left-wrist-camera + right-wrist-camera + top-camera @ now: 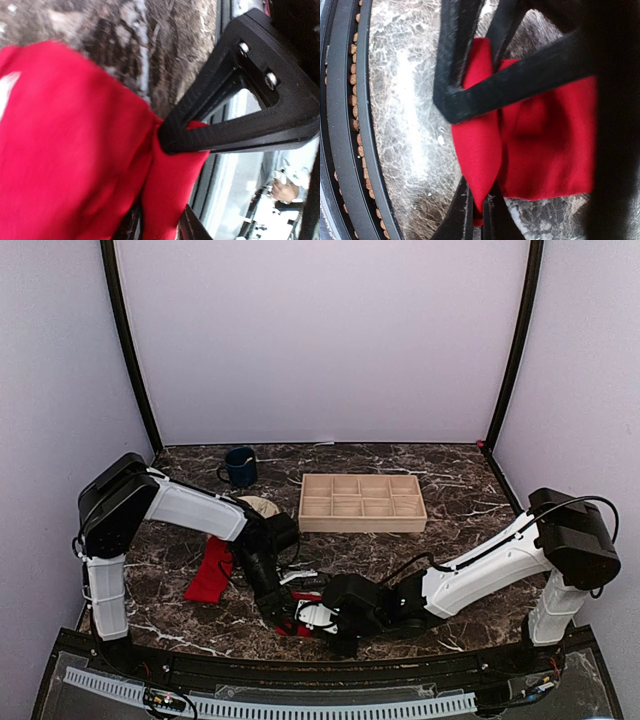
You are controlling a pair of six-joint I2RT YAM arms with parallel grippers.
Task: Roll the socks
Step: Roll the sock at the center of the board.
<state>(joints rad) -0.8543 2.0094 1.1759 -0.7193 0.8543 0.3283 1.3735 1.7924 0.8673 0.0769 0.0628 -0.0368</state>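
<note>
While one sock (540,150) lies bunched at the desk's (405,125) near edge, both arms crowd it.
Right jaws clamp its fold; left jaws, part-open, perhaps hold another. Second sock (210,575) lies lengthwise leftward, nearer the left arm (190,508).

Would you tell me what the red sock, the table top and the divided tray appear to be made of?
The red sock looks like soft matte knit fabric: fine texture, soft folds. The table top looks like dark marble with white veins, possibly printed laminate. The divided tray seems pale unfinished wood, perhaps plywood.
</note>
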